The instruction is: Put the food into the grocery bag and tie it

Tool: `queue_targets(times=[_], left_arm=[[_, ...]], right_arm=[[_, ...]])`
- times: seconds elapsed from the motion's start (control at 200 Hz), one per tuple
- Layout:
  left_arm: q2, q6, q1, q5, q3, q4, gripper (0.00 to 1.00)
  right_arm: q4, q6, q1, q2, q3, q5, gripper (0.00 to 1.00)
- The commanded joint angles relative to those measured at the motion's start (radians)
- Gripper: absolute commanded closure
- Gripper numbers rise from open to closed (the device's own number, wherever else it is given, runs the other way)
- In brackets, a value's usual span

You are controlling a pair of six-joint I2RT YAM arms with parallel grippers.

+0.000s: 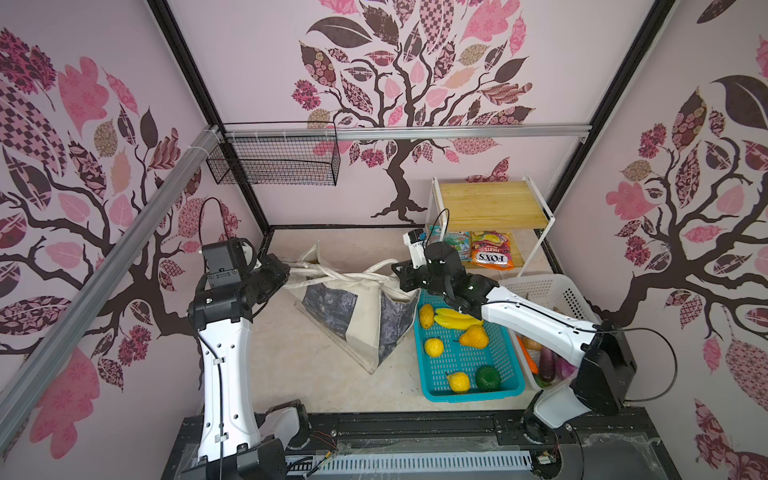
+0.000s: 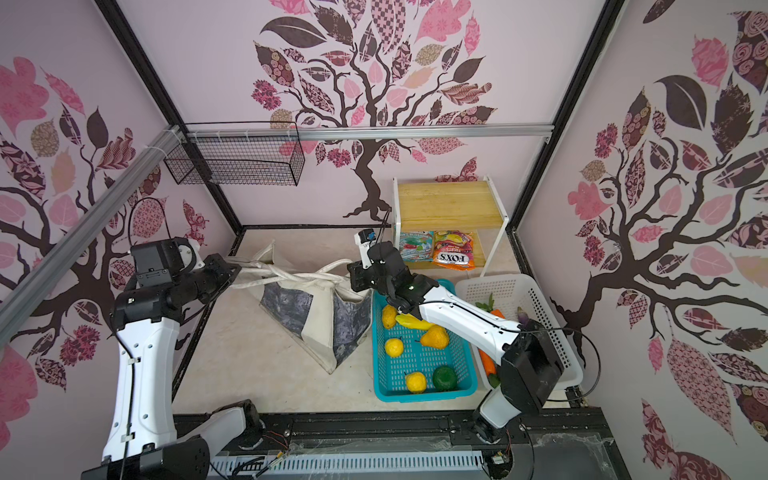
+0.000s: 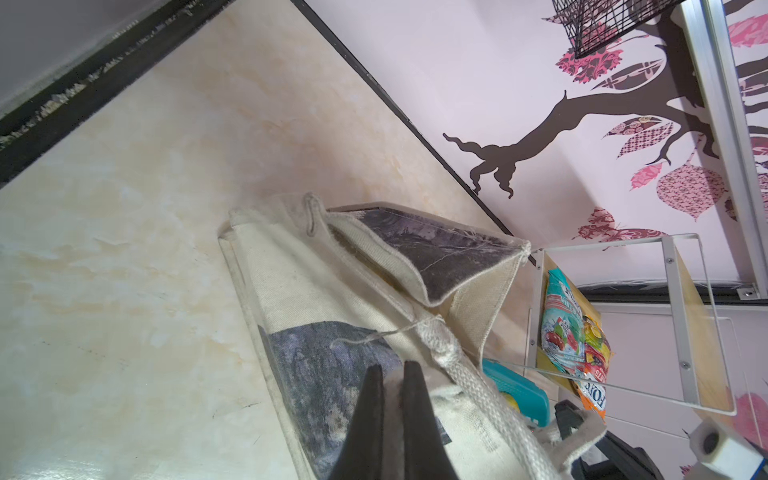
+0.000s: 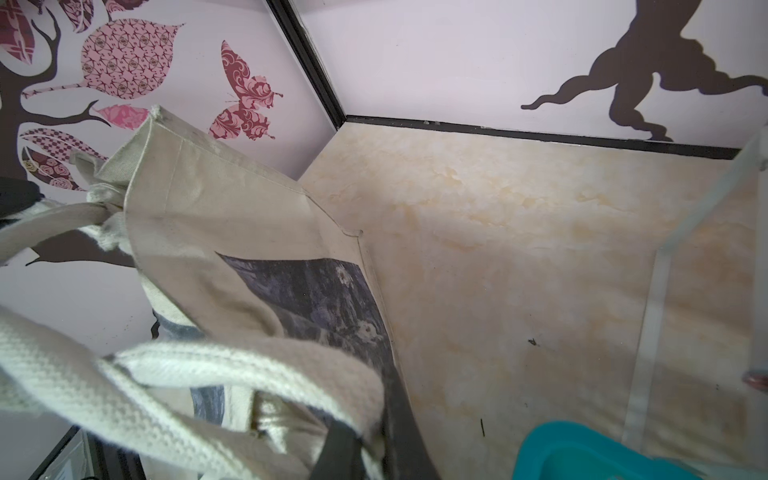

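Observation:
The grocery bag is a cream canvas tote with dark grey panels, slumped on the floor mid-scene. Its long strap handles are crossed over each other above it and pulled out to both sides. My left gripper is shut on the strap end at the bag's left. My right gripper is shut on a strap at the bag's right, over the teal basket. Food shows in that basket: bananas and round yellow and orange pieces. FOX'S packets lie on the low shelf.
A white basket with vegetables stands right of the teal one, partly under my right arm. A wooden-topped white rack fills the back right corner. A black wire basket hangs on the back rail. Walls close in on three sides.

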Motion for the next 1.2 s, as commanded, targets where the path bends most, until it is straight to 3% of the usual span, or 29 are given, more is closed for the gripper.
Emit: queue_targets(times=[0.0,0.14,0.225,0.355,0.525,0.69,0.8,1.05,1.195], left_arm=[[-0.008,0.011,0.065,-0.228,0.122,0.078,1.0],[0.035,0.011,0.065,-0.296,0.188,0.076,1.0],[0.055,0.031,0.072,-0.349,0.228,0.059,1.0],[0.073,0.03,0.166,-0.302,0.256,0.053,1.0],[0.097,0.006,0.168,-0.227,0.218,0.115,1.0],[0.132,0.012,0.178,-0.322,0.245,0.122,1.0],[0.196,0.007,0.18,-0.305,0.328,0.106,1.0],[0.278,-0.003,0.179,-0.259,0.407,0.124,1.0],[0.234,0.01,0.179,-0.322,0.311,0.155,1.0]], right_arm=[[-0.183,-0.076,-0.124,-0.042,-0.071,0.337,1.0],[-0.251,-0.167,-0.133,-0.002,0.078,0.399,1.0],[-0.341,-0.153,-0.165,0.03,0.16,0.399,1.0],[-0.31,-0.144,-0.199,0.013,0.087,0.394,1.0],[-0.299,-0.16,-0.202,0.034,0.068,0.378,1.0],[-0.292,-0.163,-0.202,0.068,0.081,0.377,1.0],[-0.316,-0.162,-0.202,0.095,0.091,0.432,1.0],[-0.301,-0.197,-0.125,0.152,0.179,0.388,1.0],[-0.34,-0.191,-0.134,0.193,0.222,0.419,1.0]])
